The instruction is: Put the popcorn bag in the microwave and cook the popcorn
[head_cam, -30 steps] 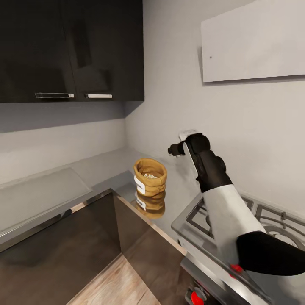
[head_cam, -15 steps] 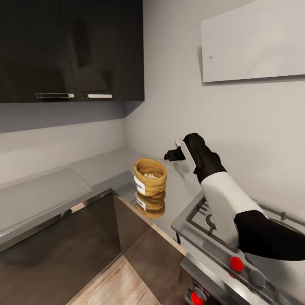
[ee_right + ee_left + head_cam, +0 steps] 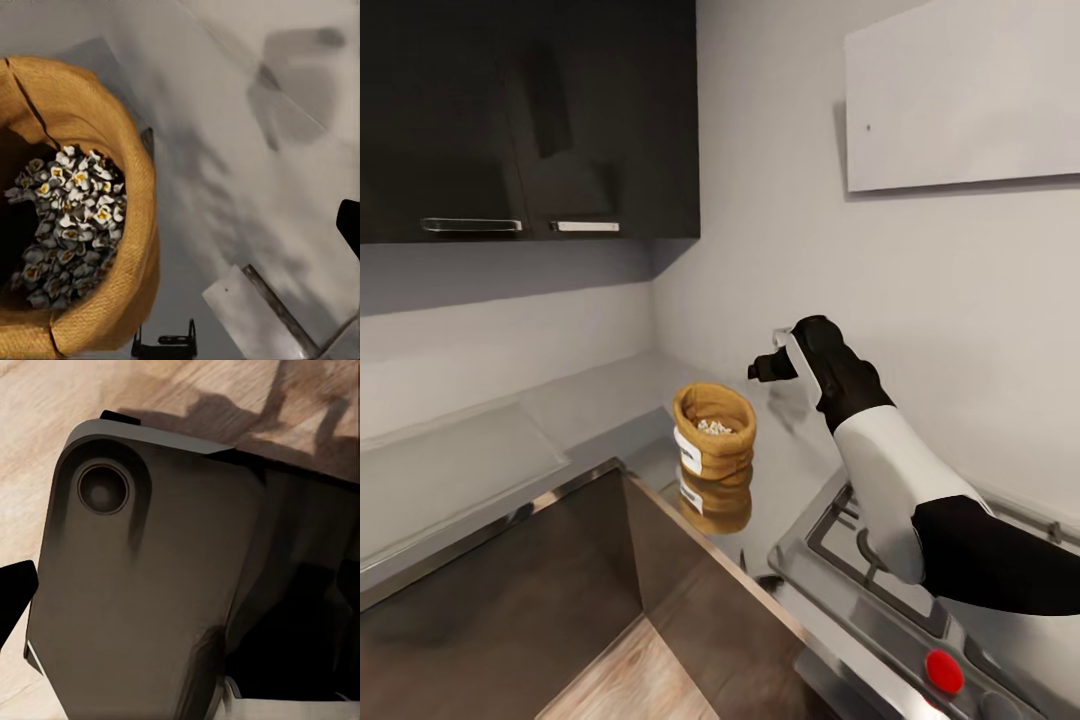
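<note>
A kitchen: dark cabinets [image 3: 530, 120], grey countertop [image 3: 600, 400], seemingly a gas hob [image 3: 880, 570].

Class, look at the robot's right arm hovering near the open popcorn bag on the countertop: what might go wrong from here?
1. The popcorn bag stands open with popcorn heaped inside; a clumsy push from the right claw might tip it and spill.
2. The bag stands near the countertop edge, so a nudge might send it off.
3. The hob lies under the arm; lowering might hit it.
</note>
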`<state>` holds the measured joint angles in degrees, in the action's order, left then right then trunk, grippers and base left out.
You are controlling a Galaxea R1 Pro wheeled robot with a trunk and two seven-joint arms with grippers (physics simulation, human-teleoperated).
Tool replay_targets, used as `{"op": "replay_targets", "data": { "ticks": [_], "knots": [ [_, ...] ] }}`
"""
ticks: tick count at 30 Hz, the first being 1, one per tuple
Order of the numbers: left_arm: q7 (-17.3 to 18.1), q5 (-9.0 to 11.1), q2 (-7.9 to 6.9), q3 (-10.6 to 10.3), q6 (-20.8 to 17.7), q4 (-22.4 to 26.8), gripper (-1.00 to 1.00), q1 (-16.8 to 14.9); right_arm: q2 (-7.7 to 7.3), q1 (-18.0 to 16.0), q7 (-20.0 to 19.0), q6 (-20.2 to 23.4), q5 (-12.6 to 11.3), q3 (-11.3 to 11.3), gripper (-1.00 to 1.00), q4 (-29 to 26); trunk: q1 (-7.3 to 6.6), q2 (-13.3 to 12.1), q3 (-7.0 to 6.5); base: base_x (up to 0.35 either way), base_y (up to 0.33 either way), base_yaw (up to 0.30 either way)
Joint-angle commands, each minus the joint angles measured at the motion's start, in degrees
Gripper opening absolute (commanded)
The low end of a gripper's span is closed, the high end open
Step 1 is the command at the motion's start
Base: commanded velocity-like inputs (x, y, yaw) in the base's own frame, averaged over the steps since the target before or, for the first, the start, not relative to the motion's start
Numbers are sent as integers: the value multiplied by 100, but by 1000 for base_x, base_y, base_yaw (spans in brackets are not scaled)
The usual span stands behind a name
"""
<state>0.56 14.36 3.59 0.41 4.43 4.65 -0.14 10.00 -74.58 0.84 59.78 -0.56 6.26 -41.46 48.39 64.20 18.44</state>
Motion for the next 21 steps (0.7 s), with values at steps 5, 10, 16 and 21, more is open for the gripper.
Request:
{"op": "replay_targets", "data": {
  "ticks": [5,10,16,21],
  "knots": [
    [6,27,1,1,14,0,100,0,0,-4,-1,22,-5,7,100,6,2,3,7,179,71,0],
    [6,23,1,1,14,0,100,4,0,-4,-8,22,-5,7,100,16,2,3,7,160,120,0],
    [6,23,1,3,14,0,100,1,0,54,-28,22,-51,23,100,41,2,3,7,20,16,0],
    [6,23,1,2,14,0,100,1,0,49,-23,22,-91,39,100,42,2,3,7,0,0,0]
  ]
}}
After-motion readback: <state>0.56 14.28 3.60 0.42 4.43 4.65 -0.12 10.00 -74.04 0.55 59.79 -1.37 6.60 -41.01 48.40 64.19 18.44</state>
